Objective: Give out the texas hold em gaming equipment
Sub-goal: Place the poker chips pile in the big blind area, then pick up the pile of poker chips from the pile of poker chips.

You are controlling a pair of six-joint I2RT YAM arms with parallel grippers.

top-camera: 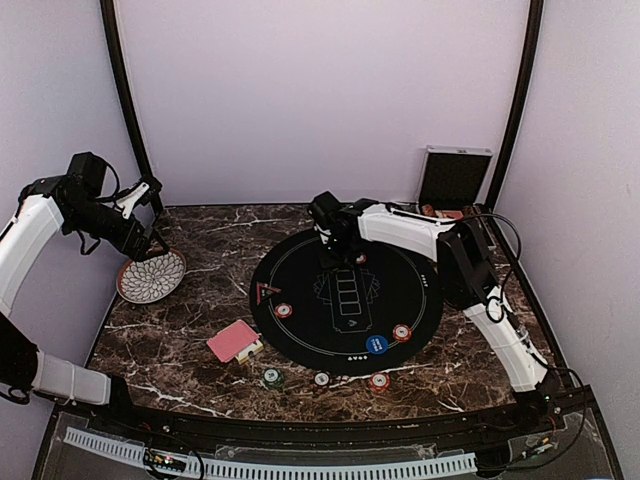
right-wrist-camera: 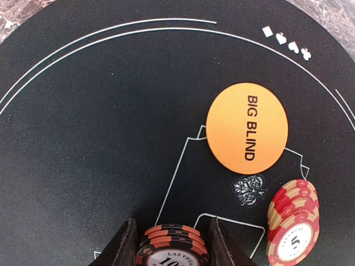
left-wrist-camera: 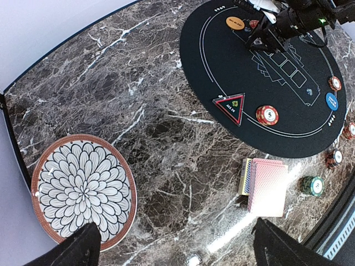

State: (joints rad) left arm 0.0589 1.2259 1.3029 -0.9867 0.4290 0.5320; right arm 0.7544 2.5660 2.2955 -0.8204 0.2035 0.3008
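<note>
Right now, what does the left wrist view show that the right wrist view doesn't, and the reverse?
Left wrist only: the flower-patterned plate, the red-backed card deck, a green chip, the triangular ALL IN marker and a blue button. Right wrist only: a black-and-red chip stack clamped in the right tool. Both: the black round mat, the orange BIG BLIND button and the stack of red 5 chips beside it.

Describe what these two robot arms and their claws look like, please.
The left arm and right arm are smooth white tubes joined by chunky black joints, with thin black cables looping alongside. The left gripper and right gripper are black, each with two flat, tapering fingers.
</note>
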